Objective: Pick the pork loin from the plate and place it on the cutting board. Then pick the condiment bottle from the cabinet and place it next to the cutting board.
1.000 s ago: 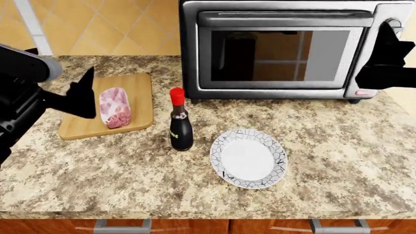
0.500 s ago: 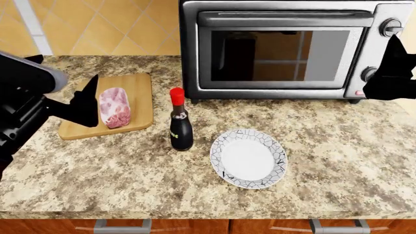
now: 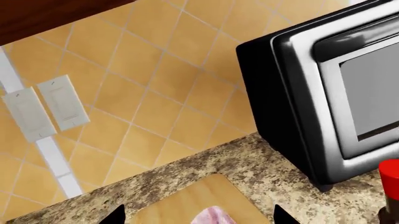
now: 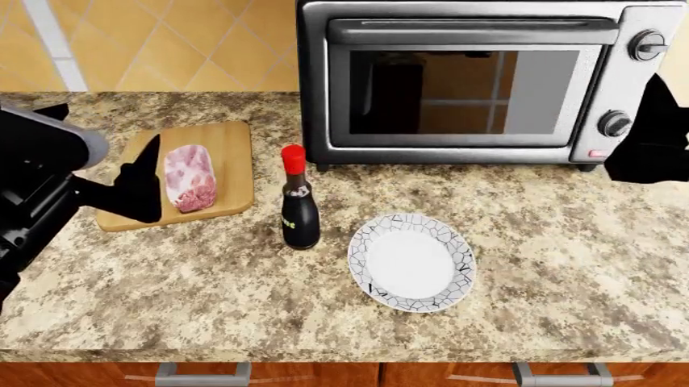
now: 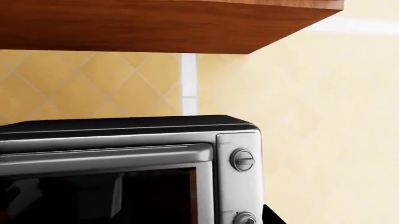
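Your right gripper (image 4: 653, 153) has dropped lower and further toward the right edge of the head view over the last second, uncovering both knobs of the toaster oven (image 4: 485, 81). Your left gripper (image 4: 138, 189) has slid down a little and now hangs over the near left corner of the cutting board (image 4: 231, 173). Its fingertips (image 3: 117, 215) show well apart in the wrist view, so it is spread and holds nothing. Whether the right one is spread or pressed together, you cannot tell. The pork loin (image 4: 189, 177) lies on the board. The condiment bottle (image 4: 298, 205) stands upright on the granite counter (image 4: 538, 266), just beside the board's right edge. The plate (image 4: 412, 261) sits bare, near the bottle's right.
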Robot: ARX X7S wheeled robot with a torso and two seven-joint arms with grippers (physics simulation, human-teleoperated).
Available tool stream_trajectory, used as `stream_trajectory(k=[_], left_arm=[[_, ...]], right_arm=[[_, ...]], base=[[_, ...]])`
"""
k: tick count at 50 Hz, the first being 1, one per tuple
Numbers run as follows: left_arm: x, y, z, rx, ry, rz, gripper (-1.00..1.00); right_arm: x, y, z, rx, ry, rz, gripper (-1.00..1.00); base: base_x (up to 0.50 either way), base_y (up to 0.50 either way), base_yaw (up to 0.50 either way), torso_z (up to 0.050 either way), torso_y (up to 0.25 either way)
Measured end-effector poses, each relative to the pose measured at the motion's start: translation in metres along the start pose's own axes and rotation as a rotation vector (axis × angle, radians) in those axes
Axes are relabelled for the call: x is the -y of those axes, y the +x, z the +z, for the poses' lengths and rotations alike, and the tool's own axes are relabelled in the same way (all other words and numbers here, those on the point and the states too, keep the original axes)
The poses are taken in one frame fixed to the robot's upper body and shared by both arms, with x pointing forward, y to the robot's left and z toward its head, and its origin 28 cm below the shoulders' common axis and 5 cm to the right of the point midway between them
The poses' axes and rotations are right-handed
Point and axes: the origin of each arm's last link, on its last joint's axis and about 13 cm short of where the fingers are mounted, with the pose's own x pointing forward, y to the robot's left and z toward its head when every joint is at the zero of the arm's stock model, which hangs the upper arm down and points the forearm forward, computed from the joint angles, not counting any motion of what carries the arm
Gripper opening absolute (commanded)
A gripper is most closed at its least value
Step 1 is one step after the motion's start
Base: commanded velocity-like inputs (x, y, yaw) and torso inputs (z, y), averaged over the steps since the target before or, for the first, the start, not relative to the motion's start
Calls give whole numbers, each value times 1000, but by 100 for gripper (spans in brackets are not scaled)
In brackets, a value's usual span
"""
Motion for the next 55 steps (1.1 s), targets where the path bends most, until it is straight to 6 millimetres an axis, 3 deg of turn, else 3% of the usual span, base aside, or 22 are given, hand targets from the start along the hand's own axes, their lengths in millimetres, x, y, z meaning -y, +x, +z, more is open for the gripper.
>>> stream_trajectory(k=[9,37,55], left_arm=[[2,-15,-4,6,-8,55,100],[3,-48,3,-44,-104,239,100],[6,-59,3,-71,-165,290,100]], right_arm=[[-1,-17,7,-35,7,7,100],[-15,-49,58,-49,55,45,100],[-22,-66,64,-44,62,47,100]], base=[[0,0,0,0,0],[0,0,0,0,0],[0,0,0,0,0]])
